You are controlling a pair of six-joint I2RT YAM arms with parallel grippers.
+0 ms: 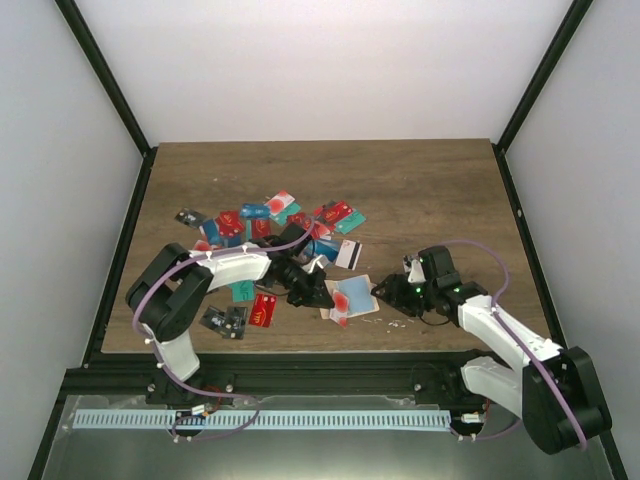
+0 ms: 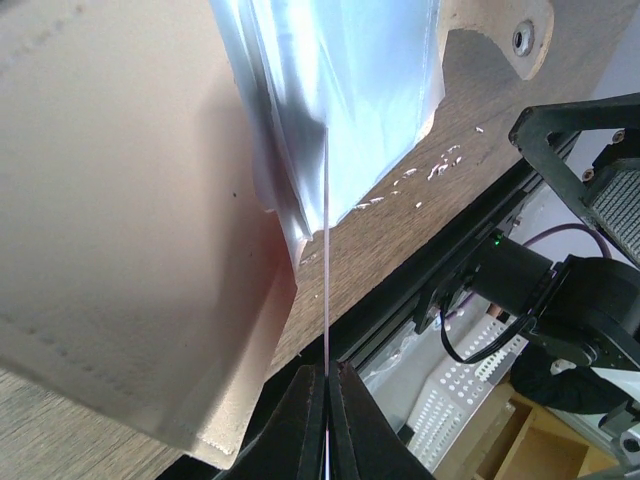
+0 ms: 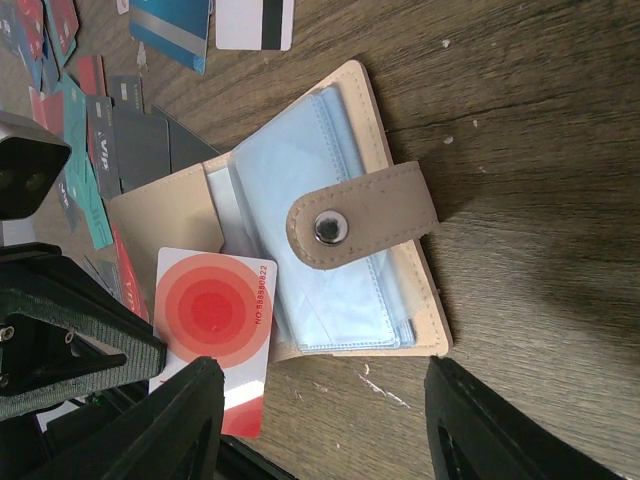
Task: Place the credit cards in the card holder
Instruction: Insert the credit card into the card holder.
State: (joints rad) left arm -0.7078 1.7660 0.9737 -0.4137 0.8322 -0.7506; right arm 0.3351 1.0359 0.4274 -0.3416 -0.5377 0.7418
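Left gripper point(image 2: 327, 400) clamped tight on one white red-circle card point(image 3: 213, 320), held edge-on so it can slide into the clear sleeves point(image 2: 340, 90) of the card holder point(image 3: 365, 215). Holder lies open on the table point(image 1: 430, 190), near the front edge. Can't tell if the card is in a pocket yet. Right gripper point(image 3: 325, 400) jaws apart, straddling the holder, not touching; likely ready to pin it. Other credit cards point(image 1: 270, 220) scattered behind.

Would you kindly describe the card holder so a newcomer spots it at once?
On the table, look along the near edge, just right of the scattered cards. The card holder lies open there: only it is tan, with pale blue sleeves and a snap tab.
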